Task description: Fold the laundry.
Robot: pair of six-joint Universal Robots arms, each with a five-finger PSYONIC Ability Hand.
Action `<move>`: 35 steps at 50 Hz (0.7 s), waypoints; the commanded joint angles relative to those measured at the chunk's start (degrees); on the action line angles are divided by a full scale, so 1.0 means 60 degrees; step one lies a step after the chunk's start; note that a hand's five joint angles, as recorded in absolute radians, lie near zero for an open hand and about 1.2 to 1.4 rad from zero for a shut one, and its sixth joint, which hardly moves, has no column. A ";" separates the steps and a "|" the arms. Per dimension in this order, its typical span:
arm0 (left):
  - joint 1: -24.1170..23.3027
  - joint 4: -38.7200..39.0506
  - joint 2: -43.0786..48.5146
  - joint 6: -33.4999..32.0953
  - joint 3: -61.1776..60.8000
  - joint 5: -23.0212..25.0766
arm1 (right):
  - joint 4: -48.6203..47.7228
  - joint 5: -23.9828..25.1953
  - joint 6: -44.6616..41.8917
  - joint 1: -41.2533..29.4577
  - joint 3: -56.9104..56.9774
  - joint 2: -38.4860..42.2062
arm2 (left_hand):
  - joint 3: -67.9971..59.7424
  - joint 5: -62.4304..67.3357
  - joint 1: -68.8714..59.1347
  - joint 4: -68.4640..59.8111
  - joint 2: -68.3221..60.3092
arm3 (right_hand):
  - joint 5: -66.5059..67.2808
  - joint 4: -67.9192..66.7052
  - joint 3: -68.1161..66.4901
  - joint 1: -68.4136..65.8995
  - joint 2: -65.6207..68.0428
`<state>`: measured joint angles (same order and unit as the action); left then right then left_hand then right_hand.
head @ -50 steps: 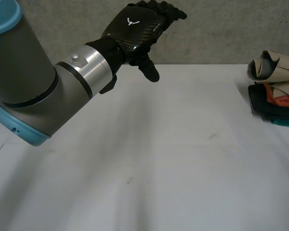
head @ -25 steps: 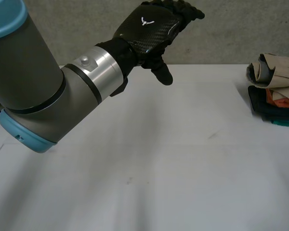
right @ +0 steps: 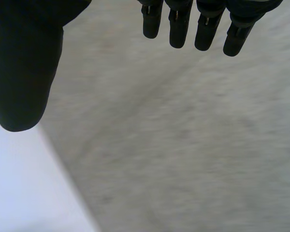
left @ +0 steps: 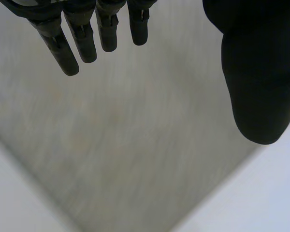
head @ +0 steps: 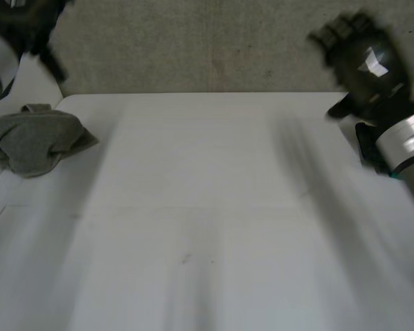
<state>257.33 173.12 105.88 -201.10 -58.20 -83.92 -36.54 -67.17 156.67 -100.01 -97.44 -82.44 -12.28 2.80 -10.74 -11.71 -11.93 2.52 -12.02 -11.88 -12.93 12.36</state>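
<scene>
The left hand [head: 26, 21] hangs in the air above and just behind the grey cloth [head: 34, 138], over the far left corner of the desk [head: 214, 207]. It is blurred in the head view. In its own wrist view the left hand [left: 258, 82] is wide open. Its fingers [left: 87, 43] are straight and side by side, the thumb stands well apart from them, and nothing is held between.

The grey cloth is crumpled into a loose heap. It rests on the desk at its left edge, touched by neither hand. To the right of the cloth is a broad stretch of white desk top, with a grey wall [head: 193, 41] behind it.

Well to the right of the grey cloth, the right hand [head: 362, 58] is raised above the desk's far right corner, its back turned to the head camera. In its wrist view the right hand [right: 24, 72] is also spread open. Its fingers [right: 179, 29] are straight, its thumb is held wide, and it grasps nothing.

A dark pile of cloth [head: 368, 150] lies furthest from the grey cloth, at the desk's right edge. It is mostly hidden behind the right wrist, so its shape cannot be made out.
</scene>
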 commanded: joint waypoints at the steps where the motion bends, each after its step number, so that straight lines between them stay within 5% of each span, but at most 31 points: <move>1: 0.1830 0.0819 0.2137 -0.3351 -0.0495 0.0100 | 0.1080 -0.0273 -0.1281 -0.1041 -0.0605 0.1200 | 0.0204 -0.0291 -0.0053 0.0108 0.0146 | -0.0420 0.0337 0.0313 0.0489 -0.0394; 12: 0.3268 0.3826 0.5757 -0.3515 0.0776 0.2076 | 0.1579 -0.0758 -0.1722 -0.0998 -0.1175 0.1670 | 0.0008 -0.0095 -0.0249 -0.0088 -0.0050 | -0.0420 0.0337 0.0313 0.0489 -0.0394; 23: 0.3576 0.3872 0.8499 -0.3530 0.3590 0.2180 | 0.1564 -0.0655 -0.1707 -0.0969 -0.1367 0.1671 | -0.0243 0.0156 -0.0500 -0.0339 -0.0301 | -0.0420 0.0337 0.0313 0.0489 -0.0394; 28: 0.3577 0.3827 0.9174 -0.3500 0.4382 0.2224 | 0.1564 -0.0669 -0.1707 -0.0969 -0.1367 0.1685 | -0.3013 0.2927 -0.3270 -0.3109 -0.3071 | -0.0420 0.0337 0.0313 0.0489 -0.0394; 30: 0.3577 0.3827 0.9262 -0.3486 0.4485 0.2210 | 0.1564 -0.0669 -0.1707 -0.0954 -0.1367 0.1685 | -0.5166 0.5080 -0.5424 -0.5263 -0.5224 | -0.0420 0.0337 0.0313 0.0489 -0.0394; 33: 0.3533 0.3886 0.9336 -0.3471 0.4602 0.2034 | 0.1491 -0.0669 -0.1722 -0.0969 -0.1367 0.1773 | -1.1270 1.1184 -1.1528 -1.1367 -1.1328 | -0.0420 0.0337 0.0313 0.0489 -0.0394; 35: 0.3401 0.3959 0.9278 -0.3485 0.4573 0.1669 | 0.1491 -0.0669 -0.1722 -0.0954 -0.1352 0.1817 | -1.1286 1.1200 -1.1543 -1.1382 -1.1344 | -0.0420 0.0337 0.0313 0.0489 -0.0394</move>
<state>278.72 196.22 161.70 -222.02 -31.01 -71.14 -27.34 -71.17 146.42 -105.78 -105.68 -72.15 -61.46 49.31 -62.08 -61.14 -61.87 2.50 -12.02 -11.88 -12.93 12.36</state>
